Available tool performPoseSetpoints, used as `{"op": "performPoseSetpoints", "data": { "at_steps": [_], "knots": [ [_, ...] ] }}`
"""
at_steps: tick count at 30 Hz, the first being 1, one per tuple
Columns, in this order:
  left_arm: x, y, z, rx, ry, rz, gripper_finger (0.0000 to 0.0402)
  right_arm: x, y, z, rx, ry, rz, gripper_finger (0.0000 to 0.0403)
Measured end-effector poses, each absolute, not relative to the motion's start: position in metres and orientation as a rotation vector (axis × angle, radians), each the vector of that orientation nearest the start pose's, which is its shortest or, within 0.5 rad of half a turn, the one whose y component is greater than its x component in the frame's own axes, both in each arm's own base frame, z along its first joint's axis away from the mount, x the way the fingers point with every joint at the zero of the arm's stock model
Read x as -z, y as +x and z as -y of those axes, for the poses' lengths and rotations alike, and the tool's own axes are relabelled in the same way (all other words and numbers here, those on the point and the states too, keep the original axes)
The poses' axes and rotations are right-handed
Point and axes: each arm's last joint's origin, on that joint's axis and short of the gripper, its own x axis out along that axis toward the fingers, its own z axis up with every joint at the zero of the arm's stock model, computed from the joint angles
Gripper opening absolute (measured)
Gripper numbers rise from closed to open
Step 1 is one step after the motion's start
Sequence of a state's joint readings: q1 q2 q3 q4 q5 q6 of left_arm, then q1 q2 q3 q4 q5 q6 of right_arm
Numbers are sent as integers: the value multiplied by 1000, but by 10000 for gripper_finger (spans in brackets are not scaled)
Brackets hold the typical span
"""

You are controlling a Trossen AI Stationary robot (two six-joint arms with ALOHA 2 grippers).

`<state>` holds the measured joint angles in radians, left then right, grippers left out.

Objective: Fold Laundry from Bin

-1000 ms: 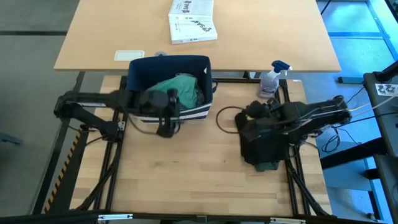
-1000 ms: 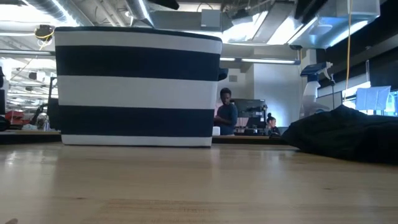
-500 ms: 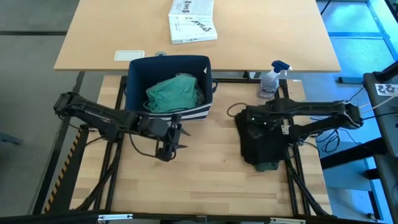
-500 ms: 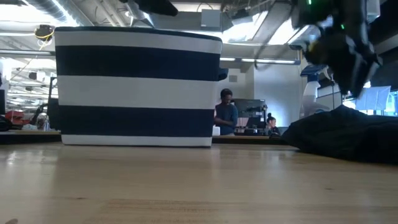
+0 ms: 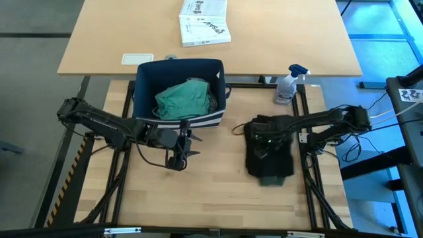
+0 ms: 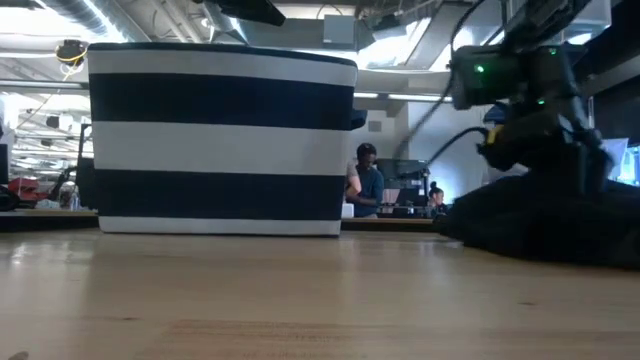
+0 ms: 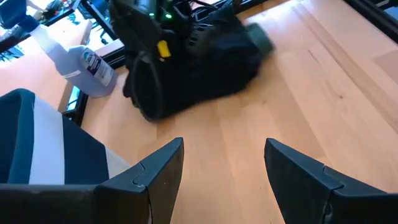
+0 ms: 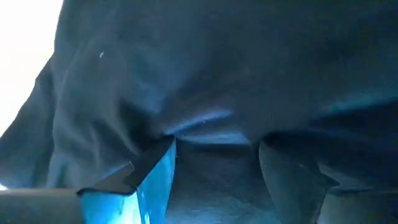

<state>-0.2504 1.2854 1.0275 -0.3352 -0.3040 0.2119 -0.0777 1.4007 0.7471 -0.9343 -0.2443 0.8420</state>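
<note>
Two dark jointed arms trail black cables; one shows green lights.

A robotics lab or open industrial workspace. Shown by a wooden worktop (image 5: 198, 192) on a black metal frame carrying two mounted arms, loose cables (image 5: 380, 116) trailing off one side, exposed ducts (image 6: 60, 15) and strip lights (image 6: 425, 98) overhead, equipment benches far behind, a person (image 6: 364, 180) standing back there, another seated beyond.

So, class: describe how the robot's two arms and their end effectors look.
Both arms are dark, jointed tubes with black cables looping off them. The left end effector has two flat, wedge-shaped black fingers. The right end effector carries a green light and a yellow mark.
</note>
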Motion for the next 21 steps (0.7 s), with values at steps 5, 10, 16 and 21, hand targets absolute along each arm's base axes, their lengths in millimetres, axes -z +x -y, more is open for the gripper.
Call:
{"op": "performPoseSetpoints", "data": {
  "at_steps": [5,10,16,21],
  "knots": [
    [-299,270,60,7,376,-577,217,-155,234,-18,257,926,-1467,232],
    [-299,270,59,-24,386,-578,217,-160,263,-49,101,886,-1371,232],
    [-299,270,59,-36,388,-578,217,-195,308,-77,-139,771,-1121,232],
    [-299,270,59,-36,381,-578,218,-236,320,-86,-173,626,-1082,232]
  ]
}}
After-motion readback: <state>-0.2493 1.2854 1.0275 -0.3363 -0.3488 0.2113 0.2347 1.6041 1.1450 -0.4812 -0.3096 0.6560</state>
